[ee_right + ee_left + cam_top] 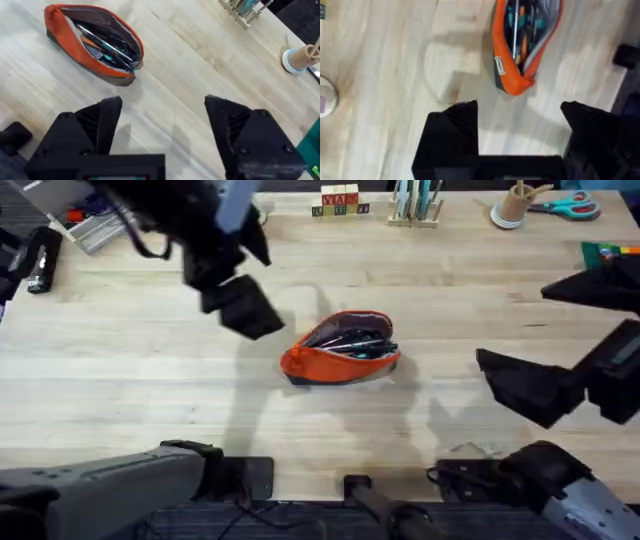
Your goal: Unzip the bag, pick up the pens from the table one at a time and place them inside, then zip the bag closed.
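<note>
Bag [340, 350] unzipped, pens [107, 45] inside | left gripper [520, 132] wide, empty | right gripper [162, 130] wide, empty | step: zip closed | next: hold bag, catch pull tab

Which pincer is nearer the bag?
Left. The left pincer hovers open just beside the gaping bag; the right pincer, also open, sits farther off on its other side.

Bag [340, 365] — matt orange cloth, grey fabric lining. Surface [150, 380] — pale wood planks, visible grain, smooth low-sheen finish. Left pincer [520, 132] fingers: matt black plastic, ribbed inner faces.
</note>
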Controlling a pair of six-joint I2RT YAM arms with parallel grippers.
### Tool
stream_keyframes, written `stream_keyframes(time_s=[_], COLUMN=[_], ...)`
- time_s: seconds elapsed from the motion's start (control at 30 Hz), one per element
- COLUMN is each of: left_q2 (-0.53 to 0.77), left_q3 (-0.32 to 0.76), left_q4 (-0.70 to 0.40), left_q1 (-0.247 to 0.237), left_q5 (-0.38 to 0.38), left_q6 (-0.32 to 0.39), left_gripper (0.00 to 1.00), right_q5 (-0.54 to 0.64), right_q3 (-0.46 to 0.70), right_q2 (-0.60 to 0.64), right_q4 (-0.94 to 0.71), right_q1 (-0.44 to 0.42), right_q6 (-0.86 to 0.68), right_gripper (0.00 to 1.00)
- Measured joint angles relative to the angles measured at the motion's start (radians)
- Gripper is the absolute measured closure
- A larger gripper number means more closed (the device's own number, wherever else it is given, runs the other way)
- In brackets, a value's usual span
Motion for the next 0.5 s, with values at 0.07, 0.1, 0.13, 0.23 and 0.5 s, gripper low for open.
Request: stream_keyframes(time_s=[0.07, 0.1, 0.13, 0.23, 0.5], left_q2=[0.0, 0.0, 0.0, -0.001, -0.001], left_q3=[0.0, 0.0, 0.0, 0.0, 0.0], left_q4=[-0.046, -0.069, -0.095, -0.119, -0.097], left_q1=[0.055, 0.079, 0.11, 0.198, 0.42], left_q5=[0.036, 0.054, 0.074, 0.114, 0.212], left_q6=[0.081, 0.123, 0.176, 0.306, 0.546], left_gripper=[0.006, 0.005, 0.005, 0.005, 0.004], right_q5=[0.0, 0.0, 0.0, -0.001, -0.008], right_q3=[0.0, 0.0, 0.0, 0.0, 0.0], right_q2=[0.0, 0.0, 0.0, 0.0, 0.0], right_q4=[0.0, 0.0, 0.0, 0.006, 0.05], right_q1=[0.0, 0.0, 0.0, 0.0, 0.0], right_q6=[0.0, 0.005, 0.016, 0.067, 0.172], right_gripper=[0.003, 0.003, 0.003, 0.003, 0.003])
